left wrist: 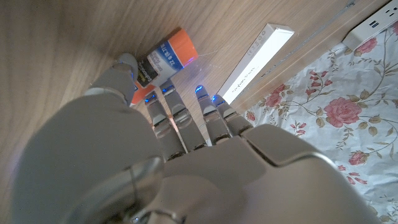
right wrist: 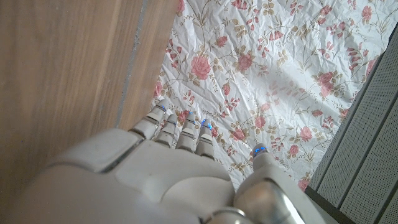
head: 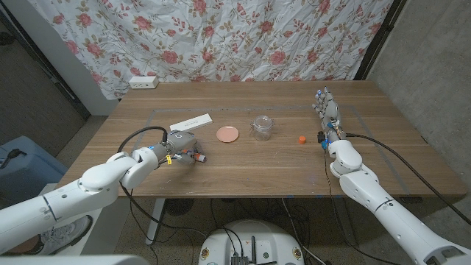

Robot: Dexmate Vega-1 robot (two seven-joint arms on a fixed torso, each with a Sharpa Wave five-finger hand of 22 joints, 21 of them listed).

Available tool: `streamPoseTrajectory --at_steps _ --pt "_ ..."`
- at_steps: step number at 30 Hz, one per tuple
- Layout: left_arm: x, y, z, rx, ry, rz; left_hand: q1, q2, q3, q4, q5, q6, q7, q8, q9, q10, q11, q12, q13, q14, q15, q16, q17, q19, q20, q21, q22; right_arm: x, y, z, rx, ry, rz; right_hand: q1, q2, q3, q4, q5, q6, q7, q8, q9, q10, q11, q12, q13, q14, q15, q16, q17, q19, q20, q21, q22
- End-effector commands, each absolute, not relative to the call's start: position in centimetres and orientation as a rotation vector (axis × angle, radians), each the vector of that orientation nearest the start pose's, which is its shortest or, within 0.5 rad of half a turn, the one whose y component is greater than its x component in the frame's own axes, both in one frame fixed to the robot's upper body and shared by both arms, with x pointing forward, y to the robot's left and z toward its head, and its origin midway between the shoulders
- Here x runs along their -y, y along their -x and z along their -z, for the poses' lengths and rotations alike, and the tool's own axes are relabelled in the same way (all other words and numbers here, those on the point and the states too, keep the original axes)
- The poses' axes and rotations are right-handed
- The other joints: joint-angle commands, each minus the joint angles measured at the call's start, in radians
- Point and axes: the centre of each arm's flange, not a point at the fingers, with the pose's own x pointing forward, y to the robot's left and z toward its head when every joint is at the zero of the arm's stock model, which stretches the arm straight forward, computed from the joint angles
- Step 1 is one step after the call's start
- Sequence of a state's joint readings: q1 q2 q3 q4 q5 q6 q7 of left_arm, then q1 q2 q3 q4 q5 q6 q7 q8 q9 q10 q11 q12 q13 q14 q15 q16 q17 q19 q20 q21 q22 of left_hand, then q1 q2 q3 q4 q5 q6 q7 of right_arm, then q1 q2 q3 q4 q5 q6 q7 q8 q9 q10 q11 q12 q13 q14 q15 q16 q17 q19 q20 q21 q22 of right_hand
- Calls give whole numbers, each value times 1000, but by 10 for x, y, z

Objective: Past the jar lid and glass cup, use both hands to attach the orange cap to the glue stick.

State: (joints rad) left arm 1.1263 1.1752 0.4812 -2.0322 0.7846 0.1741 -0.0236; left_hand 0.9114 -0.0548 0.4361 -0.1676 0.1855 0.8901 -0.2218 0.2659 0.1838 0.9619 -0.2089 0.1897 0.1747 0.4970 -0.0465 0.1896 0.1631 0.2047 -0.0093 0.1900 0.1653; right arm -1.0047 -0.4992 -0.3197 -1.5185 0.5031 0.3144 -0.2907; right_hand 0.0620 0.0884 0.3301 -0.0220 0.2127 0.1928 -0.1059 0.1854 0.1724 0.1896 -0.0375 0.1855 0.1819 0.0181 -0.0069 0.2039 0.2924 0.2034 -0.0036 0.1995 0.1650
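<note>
The glue stick (left wrist: 166, 57), orange with a white and blue label, lies on the wood under my left hand (left wrist: 161, 143). Its near end sits between the thumb and the fingers, which pinch it. In the head view that left hand (head: 182, 143) is low over the table at the left. The small orange cap (head: 302, 138) stands alone right of the glass cup (head: 260, 126) and the pink jar lid (head: 227, 133). My right hand (head: 327, 112) is held level well above the table just past the cap, fingers straight and apart, holding nothing. The right wrist view shows that right hand (right wrist: 174, 168) at the table's far edge.
A long white box (head: 190, 121) lies just beyond my left hand, seen also as the white box (left wrist: 258, 56) in the left wrist view. A white power strip (head: 143, 82) sits at the far left edge before the flowered curtain (head: 243, 37).
</note>
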Motion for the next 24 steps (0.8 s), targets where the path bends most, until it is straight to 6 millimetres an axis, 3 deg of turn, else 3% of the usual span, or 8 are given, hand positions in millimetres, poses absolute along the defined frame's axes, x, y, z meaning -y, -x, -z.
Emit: streamPoseTrajectory --at_steps 1,11,18,24 --pt "-273 -525 72 552 -1901 64 17 8 -4 -1 8 35 1 -6 3 41 -4 6 4 31 -21 5 2 23 1 3 3 287 -608 42 673 -66 27 -1 22 5 -6 -5 4 -6 8 3 8 -1 7 1 6 -3 11 -1 11 5 -4 3" --pt "-271 -522 71 551 -1908 23 39 26 -13 -1 7 175 7 11 9 139 -10 7 7 83 -43 -2 1 75 -14 3 2 287 -608 42 673 -61 26 -1 23 5 -7 -5 8 -8 7 3 10 -2 7 2 6 -1 12 -3 11 8 -5 3" --pt "-270 -519 69 546 -1919 0 48 34 -20 -3 6 254 34 30 12 187 -14 12 9 97 -59 -5 1 87 -24 1 2 289 -606 40 674 -52 21 -2 24 5 -7 -5 10 -10 7 3 10 -3 7 2 5 -3 12 -4 11 8 -6 3" --pt "-269 -516 66 547 -1919 -24 51 36 -23 -3 5 268 35 28 8 212 -15 17 11 101 -67 -5 1 94 -29 2 2 291 -604 39 676 -46 17 -3 24 5 -7 -5 9 -10 6 3 10 -1 7 2 6 -3 13 -4 11 9 -6 4"
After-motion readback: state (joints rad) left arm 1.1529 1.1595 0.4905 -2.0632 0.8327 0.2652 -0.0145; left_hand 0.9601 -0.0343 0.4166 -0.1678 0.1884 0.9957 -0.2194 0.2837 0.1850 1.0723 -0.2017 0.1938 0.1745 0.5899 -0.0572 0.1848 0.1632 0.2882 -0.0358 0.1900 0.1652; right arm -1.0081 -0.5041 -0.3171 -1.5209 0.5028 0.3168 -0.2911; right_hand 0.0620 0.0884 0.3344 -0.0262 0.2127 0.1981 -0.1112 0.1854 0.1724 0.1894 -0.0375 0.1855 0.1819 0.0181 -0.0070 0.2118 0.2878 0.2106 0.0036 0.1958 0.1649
